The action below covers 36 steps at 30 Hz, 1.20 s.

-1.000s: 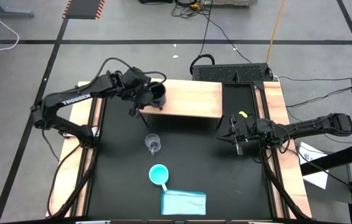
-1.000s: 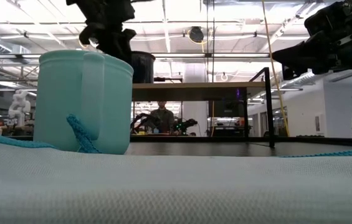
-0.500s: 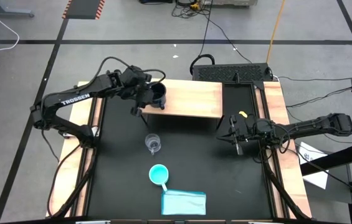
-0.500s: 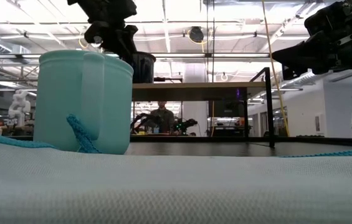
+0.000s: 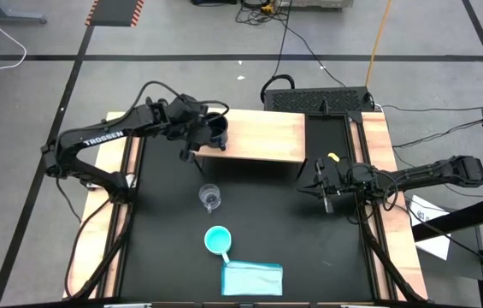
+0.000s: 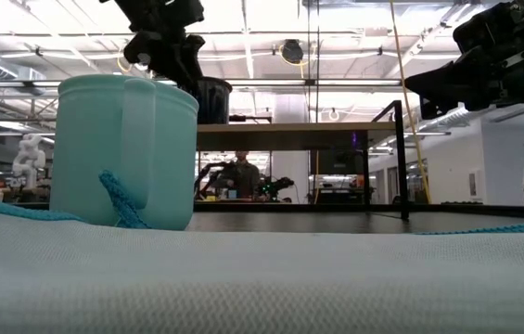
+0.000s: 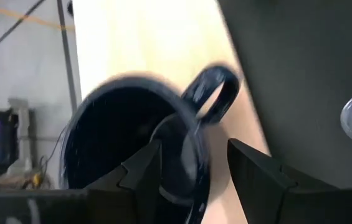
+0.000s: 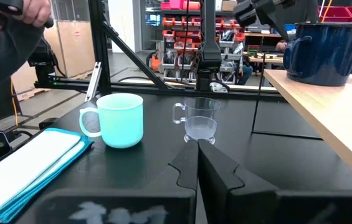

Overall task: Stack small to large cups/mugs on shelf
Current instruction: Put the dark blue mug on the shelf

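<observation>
Left fingers [image 7: 191, 165] wider — glossy navy mug [image 7: 132, 137]

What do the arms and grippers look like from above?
Both arms are dark, jointed links trailing black cables. The left arm carries white TROSSEN lettering. The left gripper and right gripper each have two dark fingers; a yellow spot shows near the right one.

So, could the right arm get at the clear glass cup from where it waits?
Probably yes. The right gripper, shut, waits over the table's right side, and only bare black table lies between it and the clear glass cup. The left gripper is away at the navy mug on the shelf.
</observation>
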Available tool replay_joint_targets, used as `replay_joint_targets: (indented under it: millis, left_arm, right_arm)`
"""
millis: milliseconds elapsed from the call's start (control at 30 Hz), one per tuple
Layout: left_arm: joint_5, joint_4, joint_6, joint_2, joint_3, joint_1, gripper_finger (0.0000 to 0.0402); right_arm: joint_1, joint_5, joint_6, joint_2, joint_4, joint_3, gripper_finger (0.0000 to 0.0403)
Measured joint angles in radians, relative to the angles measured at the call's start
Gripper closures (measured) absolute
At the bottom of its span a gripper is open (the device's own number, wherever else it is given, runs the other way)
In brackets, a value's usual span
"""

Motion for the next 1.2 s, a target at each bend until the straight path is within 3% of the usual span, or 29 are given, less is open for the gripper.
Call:
replay_joint_targets:
  millis: [467, 933, 1200]
  left_arm:
    - [-0.033, -0.033, -0.005, -0.004, 0.001, 0.010, 0.0222]
    - [-0.034, -0.034, 0.036, -0.004, 0.001, 0.010, 0.0384]
    - [-0.033, 0.004, 0.151, -0.004, 0.001, 0.001, 0.0382]
  right_arm:
    - [0.000, 0.000, 0.007, 0.000, 0.021, 0.000, 0.0403]
    - [0.000, 0.000, 0.007, 0.000, 0.023, 0.000, 0.0403]
    - [0.000, 0.000, 0.007, 0.000, 0.023, 0.000, 0.0403]
